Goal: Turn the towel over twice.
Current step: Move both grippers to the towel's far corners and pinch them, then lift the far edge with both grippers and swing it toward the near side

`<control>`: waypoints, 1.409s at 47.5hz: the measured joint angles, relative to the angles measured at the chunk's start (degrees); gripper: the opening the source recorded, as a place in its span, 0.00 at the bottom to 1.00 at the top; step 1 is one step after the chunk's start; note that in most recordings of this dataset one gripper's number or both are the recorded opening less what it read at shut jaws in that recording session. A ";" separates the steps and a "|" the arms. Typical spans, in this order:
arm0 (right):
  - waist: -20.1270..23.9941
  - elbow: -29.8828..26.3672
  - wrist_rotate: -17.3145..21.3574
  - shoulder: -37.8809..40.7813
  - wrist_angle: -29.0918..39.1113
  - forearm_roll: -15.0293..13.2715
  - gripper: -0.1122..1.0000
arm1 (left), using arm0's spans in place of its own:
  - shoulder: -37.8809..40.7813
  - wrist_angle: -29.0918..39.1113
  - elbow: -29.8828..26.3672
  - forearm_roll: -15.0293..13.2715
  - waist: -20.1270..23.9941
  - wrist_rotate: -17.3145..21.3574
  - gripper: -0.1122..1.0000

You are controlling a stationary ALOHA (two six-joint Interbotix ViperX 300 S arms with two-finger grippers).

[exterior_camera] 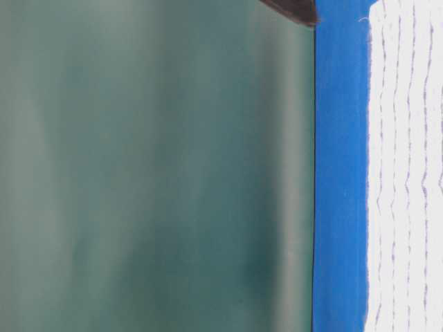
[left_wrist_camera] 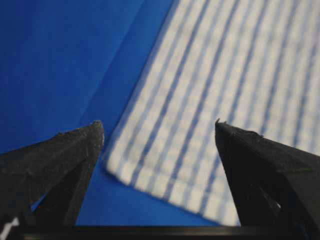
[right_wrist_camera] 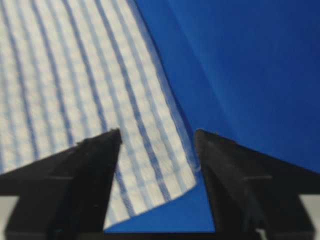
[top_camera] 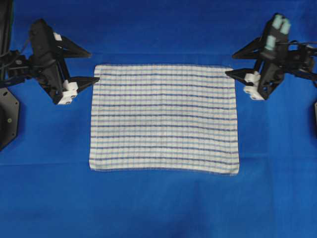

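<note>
The towel (top_camera: 164, 119) is spread flat at the middle of the blue tablecloth (top_camera: 158, 208) on the tabletop. The left hand (top_camera: 93, 65) is held wide open at the towel's far left corner, nothing gripped. The right hand (top_camera: 231, 63) is likewise spread wide at the towel's far right corner, empty.

The left gripper (top_camera: 90, 66) sits at the left of the overhead view, its black jaws spread wide (a clear gap shows between the two tips in the left wrist view) and pointing toward the centre. The right gripper (top_camera: 232, 64) mirrors it at the right, jaws likewise parted, tips directed inward. Nothing is clamped between either pair of fingers.
</note>
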 measured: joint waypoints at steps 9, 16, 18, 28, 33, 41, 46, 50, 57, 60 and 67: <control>-1.49 -1.67 -0.09 8.26 -0.70 -0.09 0.63 | 7.82 -4.04 -0.09 0.00 1.58 0.18 0.89; -3.16 -2.37 -0.44 12.30 -1.93 -0.09 0.63 | 13.97 -8.00 -0.26 0.00 2.55 0.09 0.89; -3.60 -2.46 -0.44 13.01 -2.20 -0.09 0.63 | 15.56 -8.70 -0.44 0.00 2.81 0.09 0.88; -4.83 -2.46 -0.53 14.24 -2.64 -0.09 0.61 | 20.57 -9.49 -1.49 0.00 5.71 0.18 0.83; -4.83 -2.46 -0.53 14.41 -2.72 -0.09 0.53 | 21.27 -9.32 -1.76 0.00 7.03 0.26 0.69; -4.75 -2.46 -0.70 15.38 -3.08 -0.26 0.17 | 21.88 -7.12 -2.02 0.00 7.56 0.09 0.27; -4.75 -2.46 -0.70 15.56 -3.25 -0.35 0.16 | 21.97 -6.42 -2.11 0.00 7.56 0.09 0.11; -4.75 -2.55 -0.62 15.56 -3.25 -0.35 0.16 | 21.88 -6.33 -2.11 0.00 7.47 0.09 0.12; -4.92 -2.55 -0.70 15.38 -3.08 -0.35 0.16 | 21.71 -6.15 -2.20 -0.09 6.86 0.09 0.12; -5.45 -2.55 -0.70 14.94 -2.81 -0.35 0.16 | 21.01 -6.15 -2.46 0.00 6.86 0.09 0.12; -7.91 -3.08 -0.70 12.83 -2.37 -0.35 0.16 | 18.11 -5.89 -3.78 0.00 6.59 0.09 0.12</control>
